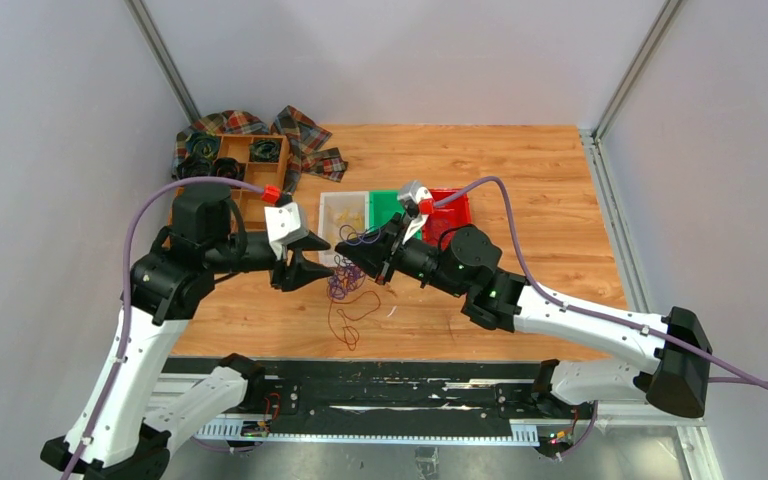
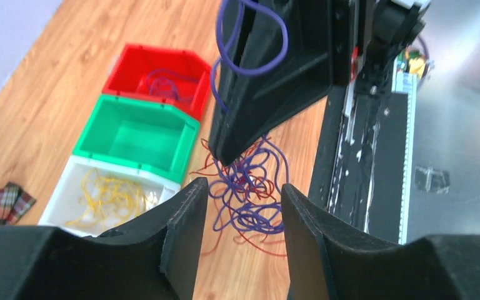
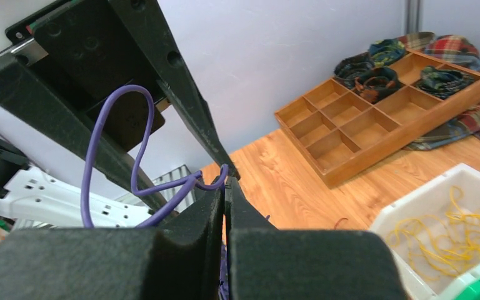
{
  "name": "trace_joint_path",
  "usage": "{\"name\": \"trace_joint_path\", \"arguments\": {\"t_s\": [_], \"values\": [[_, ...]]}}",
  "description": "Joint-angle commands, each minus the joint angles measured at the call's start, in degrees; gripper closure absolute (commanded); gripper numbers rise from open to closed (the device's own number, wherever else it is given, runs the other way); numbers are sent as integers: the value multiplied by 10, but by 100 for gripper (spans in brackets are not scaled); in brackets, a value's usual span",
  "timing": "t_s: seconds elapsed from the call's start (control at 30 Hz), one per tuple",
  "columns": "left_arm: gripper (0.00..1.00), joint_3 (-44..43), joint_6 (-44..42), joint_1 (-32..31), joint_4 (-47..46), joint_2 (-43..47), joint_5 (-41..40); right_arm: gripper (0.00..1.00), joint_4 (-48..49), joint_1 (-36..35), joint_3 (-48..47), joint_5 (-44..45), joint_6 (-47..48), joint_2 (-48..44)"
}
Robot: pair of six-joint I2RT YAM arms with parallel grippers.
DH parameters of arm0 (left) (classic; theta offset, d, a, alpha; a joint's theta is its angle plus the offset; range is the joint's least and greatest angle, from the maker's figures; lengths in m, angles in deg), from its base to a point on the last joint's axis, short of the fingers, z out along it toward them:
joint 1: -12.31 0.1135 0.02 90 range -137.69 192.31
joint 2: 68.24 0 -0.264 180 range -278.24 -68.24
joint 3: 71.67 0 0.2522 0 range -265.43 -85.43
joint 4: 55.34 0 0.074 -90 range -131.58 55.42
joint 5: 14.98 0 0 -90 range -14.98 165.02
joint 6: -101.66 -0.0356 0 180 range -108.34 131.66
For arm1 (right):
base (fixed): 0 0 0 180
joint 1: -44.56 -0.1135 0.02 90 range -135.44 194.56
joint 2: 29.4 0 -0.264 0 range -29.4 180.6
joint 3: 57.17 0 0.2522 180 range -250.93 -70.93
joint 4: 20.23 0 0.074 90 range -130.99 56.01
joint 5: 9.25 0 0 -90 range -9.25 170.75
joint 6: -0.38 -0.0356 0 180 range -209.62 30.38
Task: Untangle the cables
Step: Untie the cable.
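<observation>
Here, my left arm comes in from the left with the forearm level, and my left hand (image 2: 244, 187) hangs open near the cables (image 2: 257, 182), jaws spread to either side of them. The cables hang as a loose clump of purple and dark red loops above the worktop (image 1: 530, 190), just in front of the bins and between my two hands. My right arm stretches across from the right. My right hand (image 3: 225, 184) is closed, its tips pinching a purple wire (image 3: 130, 88) that arches up in a loop.

At the far left a wooden tray (image 3: 350, 164) holds black coiled rolls (image 3: 375, 81), with plaid cloth (image 3: 456, 47) beside it. Then come three bins in a row: the white bin (image 2: 62, 187) holds yellow wires (image 2: 109, 200), the green bin (image 2: 137, 134) sits next to it, and the red bin (image 2: 120, 69) holds purple wires (image 2: 162, 81).
</observation>
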Motion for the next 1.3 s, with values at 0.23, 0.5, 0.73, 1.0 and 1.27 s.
{"name": "trace_joint_path", "arguments": {"t_s": [0.23,0.5,0.73,1.0,1.27], "values": [[62,38,115,0,-131,18,77,99,83,4,-18,-63,-85,3],[68,40,148,0,-166,25,78,99,98,4,-30,-90,-109,14],[90,46,184,0,-188,27,97,99,107,4,-34,-103,-121,27],[99,51,222,0,-213,42,90,78,90,14,-18,-85,-110,1],[99,54,280,1,-248,43,79,44,49,28,11,-84,-98,-39]]}}
